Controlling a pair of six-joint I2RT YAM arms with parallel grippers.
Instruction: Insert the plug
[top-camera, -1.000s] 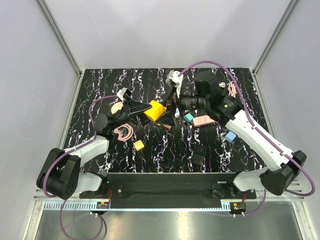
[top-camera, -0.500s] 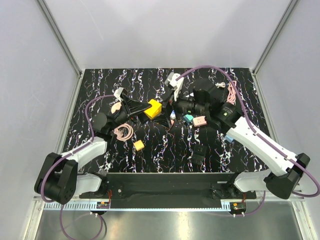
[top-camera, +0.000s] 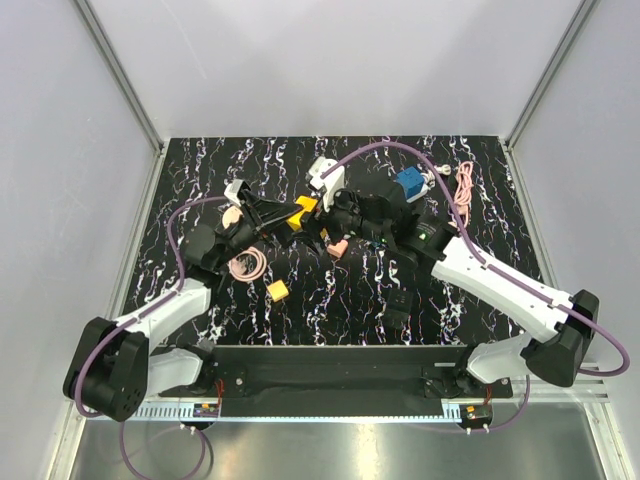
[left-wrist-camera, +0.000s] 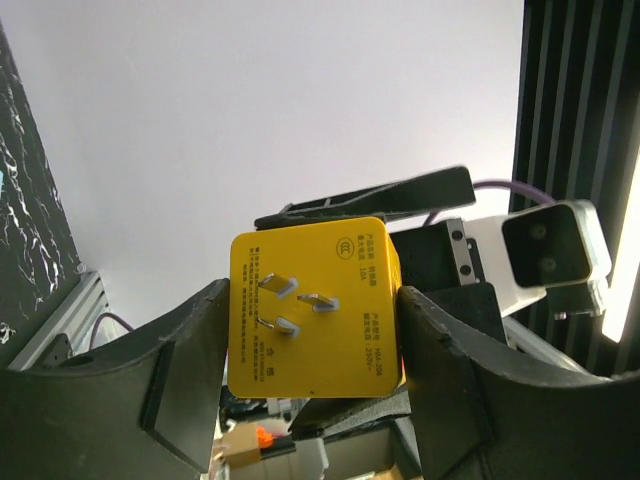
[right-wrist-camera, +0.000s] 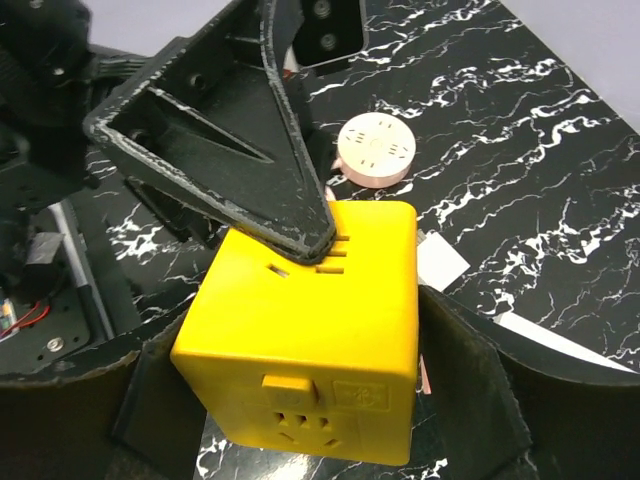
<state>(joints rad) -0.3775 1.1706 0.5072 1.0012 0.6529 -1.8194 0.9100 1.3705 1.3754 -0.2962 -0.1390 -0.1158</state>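
Right pincer (right-wrist-camera: 300, 385) newly on yellow "10A" adapter (left-wrist-camera: 313, 305)

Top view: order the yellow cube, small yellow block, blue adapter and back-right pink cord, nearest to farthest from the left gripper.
1. yellow cube, in the left gripper
2. small yellow block, toward the bases
3. blue adapter, right
4. back-right pink cord, farthest right

Bright, even light throughout. Behind the yellow plastic cube adapter (left-wrist-camera: 315, 310) the white wall (left-wrist-camera: 250, 100) washes out, a glaring strip (left-wrist-camera: 625, 290) burns to its right, and the black fingers (left-wrist-camera: 120, 400) flanking it blur softly.
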